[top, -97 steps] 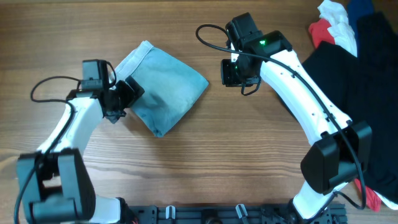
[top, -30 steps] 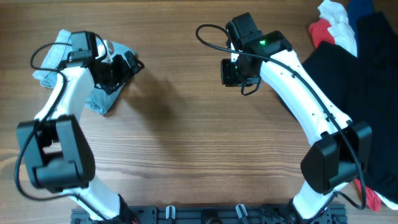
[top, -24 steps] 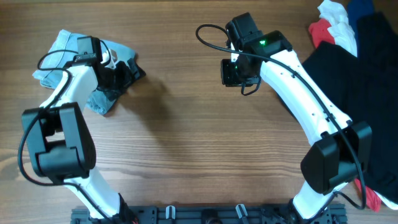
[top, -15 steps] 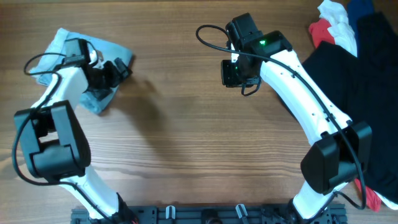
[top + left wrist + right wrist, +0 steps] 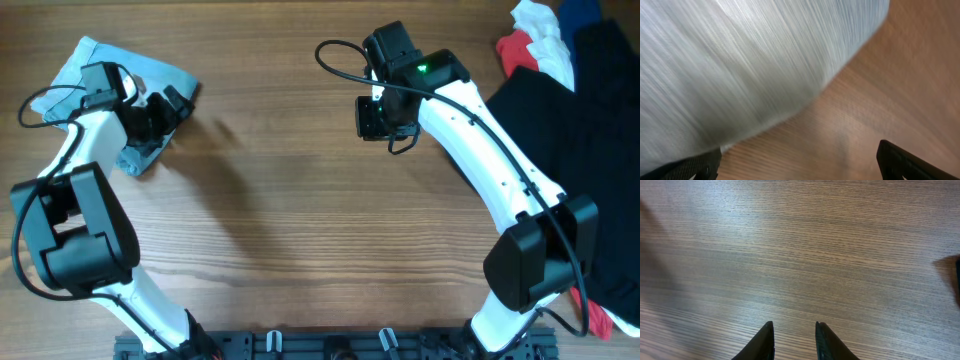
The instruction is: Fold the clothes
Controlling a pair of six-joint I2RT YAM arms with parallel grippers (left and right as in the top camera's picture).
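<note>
Shorts [image 5: 90, 55] look folded, bunched at the surface's [image 5: 300, 250] far-left corner under the left tool [image 5: 168, 102], seemingly spread and letting go; right tool [image 5: 792, 340] hovers narrowly parted, empty.

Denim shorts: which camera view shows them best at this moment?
The overhead view: the denim shorts lie bundled far left, partly under the left arm. The left wrist view gives only blurred pale fabric close up; the right wrist view shows just bare table, no shorts.
</note>
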